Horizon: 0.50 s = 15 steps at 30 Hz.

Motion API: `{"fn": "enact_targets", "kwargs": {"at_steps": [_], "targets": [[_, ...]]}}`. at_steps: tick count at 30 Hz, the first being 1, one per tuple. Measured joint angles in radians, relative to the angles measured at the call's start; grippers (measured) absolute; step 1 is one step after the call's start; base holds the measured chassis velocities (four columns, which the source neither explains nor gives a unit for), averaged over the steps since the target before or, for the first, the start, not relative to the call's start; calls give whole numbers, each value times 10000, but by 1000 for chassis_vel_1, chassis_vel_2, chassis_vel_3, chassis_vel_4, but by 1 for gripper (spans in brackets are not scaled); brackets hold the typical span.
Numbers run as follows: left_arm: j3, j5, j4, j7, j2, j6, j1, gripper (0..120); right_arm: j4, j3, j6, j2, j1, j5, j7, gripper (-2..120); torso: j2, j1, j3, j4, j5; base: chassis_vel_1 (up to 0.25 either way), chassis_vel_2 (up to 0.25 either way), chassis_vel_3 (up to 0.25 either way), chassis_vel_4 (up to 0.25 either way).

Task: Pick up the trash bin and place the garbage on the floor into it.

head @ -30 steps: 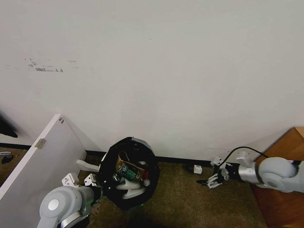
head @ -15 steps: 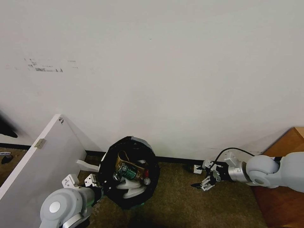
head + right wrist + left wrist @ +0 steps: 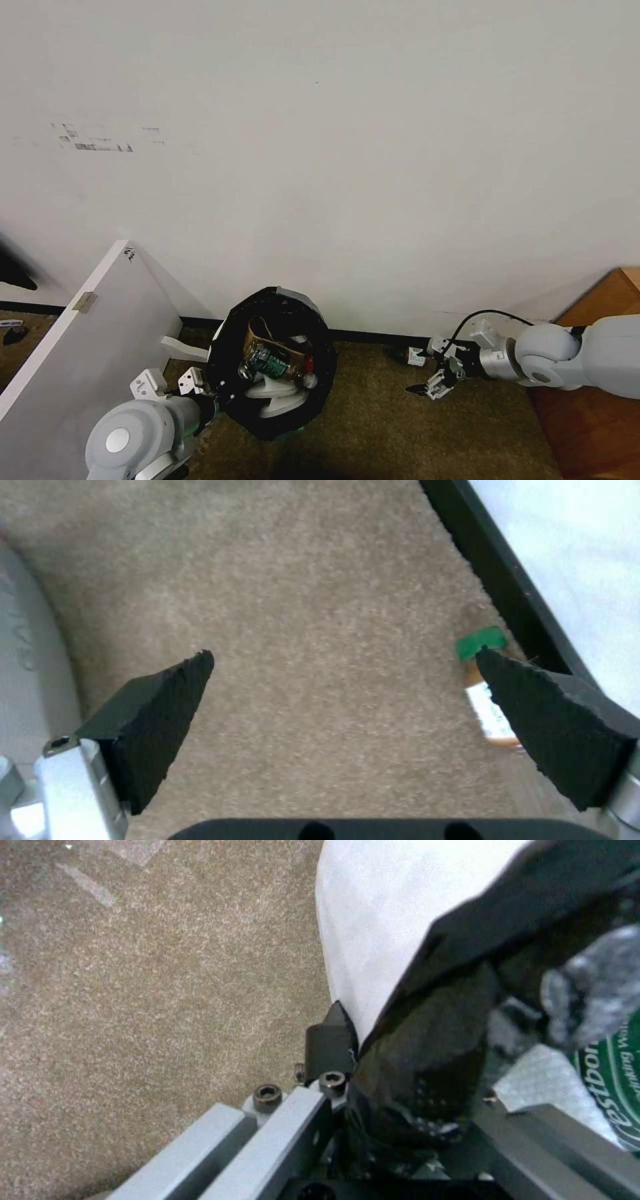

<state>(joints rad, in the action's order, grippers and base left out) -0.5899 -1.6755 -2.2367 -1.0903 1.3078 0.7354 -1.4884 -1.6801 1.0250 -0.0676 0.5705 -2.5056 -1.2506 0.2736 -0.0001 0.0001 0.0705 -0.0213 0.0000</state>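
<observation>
The trash bin point(image 3: 230, 333), lined with a black bag, hangs tilted with its mouth toward my head camera. My left gripper point(image 3: 208, 402) is shut on its rim; in the left wrist view that gripper point(image 3: 413, 1100) clamps the black bag against the white bin wall point(image 3: 380, 915). Inside the bin lie garbage items: a green-labelled bottle point(image 3: 270, 363), a brown paper bag point(image 3: 257, 335) and a white slipper point(image 3: 275, 402). Another small bottle point(image 3: 411, 356) lies on the floor point(image 3: 400, 433) by the baseboard. My right gripper point(image 3: 430, 379) hovers open just beside it. In the right wrist view that bottle point(image 3: 481, 644) sits next to one pad point(image 3: 553, 720).
A white panel point(image 3: 87, 347) leans against the wall on the left, close to the bin. Wooden furniture point(image 3: 600, 413) stands on the right beside my right arm. A black baseboard point(image 3: 373, 337) runs along the white wall. Open carpet lies between the bin and the right gripper.
My right arm has lowered and reached left, bringing its open gripper closer to the bottle by the baseboard. The bin stays held in the left gripper.
</observation>
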Motion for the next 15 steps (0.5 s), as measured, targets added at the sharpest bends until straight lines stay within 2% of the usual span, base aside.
{"fn": "enact_targets", "kwargs": {"at_steps": [15], "targets": [[108,214,163,237,119,0,46,0,1056,637,-111,510,-790,29,154,100,0,0,0,-1,-1,0,0,0,0]]}}
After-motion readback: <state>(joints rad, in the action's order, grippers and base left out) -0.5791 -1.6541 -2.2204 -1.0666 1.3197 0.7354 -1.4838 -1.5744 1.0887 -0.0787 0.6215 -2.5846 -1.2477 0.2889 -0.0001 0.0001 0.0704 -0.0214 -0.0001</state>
